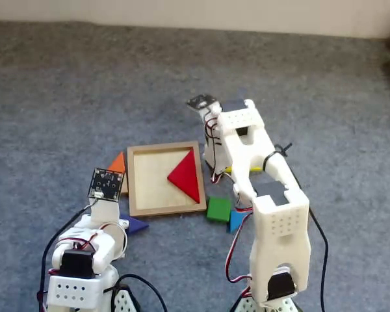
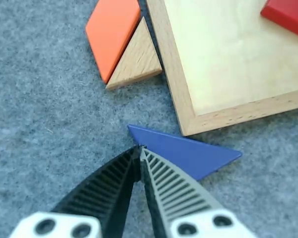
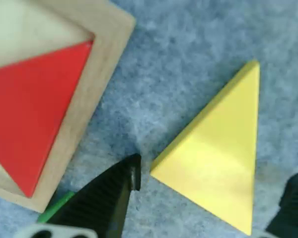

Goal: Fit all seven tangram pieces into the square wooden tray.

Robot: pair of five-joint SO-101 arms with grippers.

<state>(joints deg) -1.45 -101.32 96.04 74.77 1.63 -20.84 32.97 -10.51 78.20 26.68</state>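
Note:
The square wooden tray lies mid-table with a red triangle in its right half. My left gripper is shut, its tips touching the pointed end of a blue triangle just outside the tray's near corner. An orange parallelogram and a plain wooden triangle lie together beside the tray's left rim. My right gripper is open and low over a yellow triangle, one finger on each side, right of the tray. The red triangle has its long side along the tray's right rim.
A green square and a light blue piece lie on the grey carpet below the tray's right corner, close to the right arm. Open carpet stretches to the left and far side.

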